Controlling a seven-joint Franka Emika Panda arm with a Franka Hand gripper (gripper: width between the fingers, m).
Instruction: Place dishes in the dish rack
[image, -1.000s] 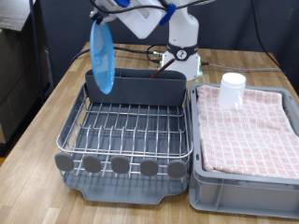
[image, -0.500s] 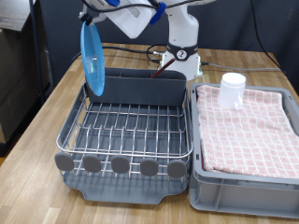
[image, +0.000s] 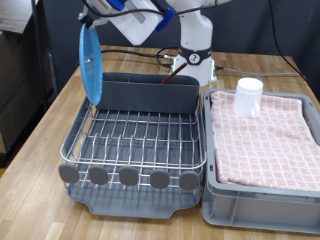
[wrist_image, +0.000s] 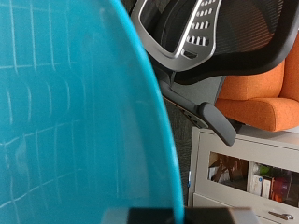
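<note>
My gripper (image: 97, 18) is at the exterior view's top left, shut on the upper rim of the round light-blue plate (image: 91, 62). The plate hangs on edge above the far left corner of the dish rack (image: 140, 140), just left of the tall grey utensil bin (image: 150, 94). In the wrist view the plate (wrist_image: 75, 121) fills most of the picture. The white cup (image: 248, 96) stands on the red-checked cloth (image: 270, 135) at the right. The wooden spoon is in the grey utensil bin.
The cloth lies in a grey crate (image: 262, 200) right of the rack. The robot base (image: 196, 50) stands behind the bin. Both sit on a wooden table (image: 40, 170). An office chair (wrist_image: 201, 47) and an orange seat (wrist_image: 257, 93) show in the wrist view.
The gripper has carried the plate towards the exterior view's left, from over the bin's left end to beyond the rack's left corner. The cup has not moved.
</note>
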